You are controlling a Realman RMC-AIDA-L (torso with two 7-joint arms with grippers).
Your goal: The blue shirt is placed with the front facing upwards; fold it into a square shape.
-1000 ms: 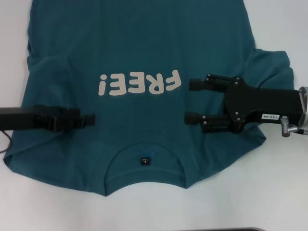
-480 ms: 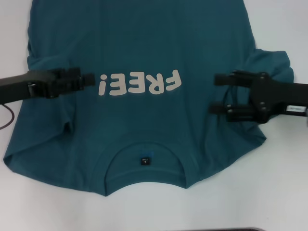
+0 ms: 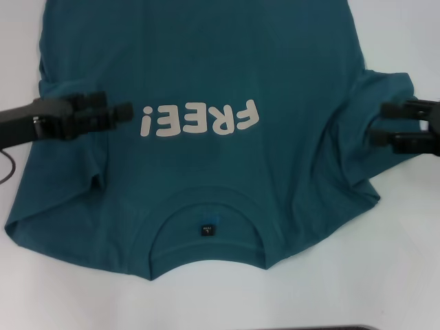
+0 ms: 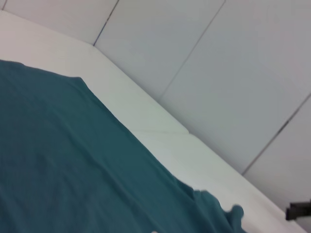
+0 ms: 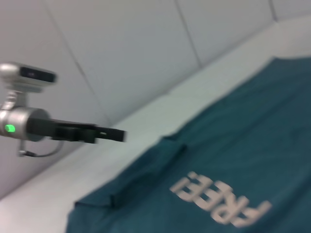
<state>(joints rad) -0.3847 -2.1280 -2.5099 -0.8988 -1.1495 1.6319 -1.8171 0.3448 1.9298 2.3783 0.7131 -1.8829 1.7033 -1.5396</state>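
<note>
A plain white table [image 3: 405,275] is seen from above, with bare surface showing at both sides and along the near edge. Behind it, a pale wall [image 4: 233,63] is divided into large panels by thin dark seams. A thin dark strip is seen at the table's near edge.

Looks like lab or test cell; plain white table [image 3: 399,275]; pale panelled wall [image 4: 233,73] with dark seams behind it

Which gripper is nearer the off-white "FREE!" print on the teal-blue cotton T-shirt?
Left. The left gripper sits just beside the off-white "FREE!" print; the right gripper is well off, over the teal-blue cotton T-shirt's right sleeve.
</note>
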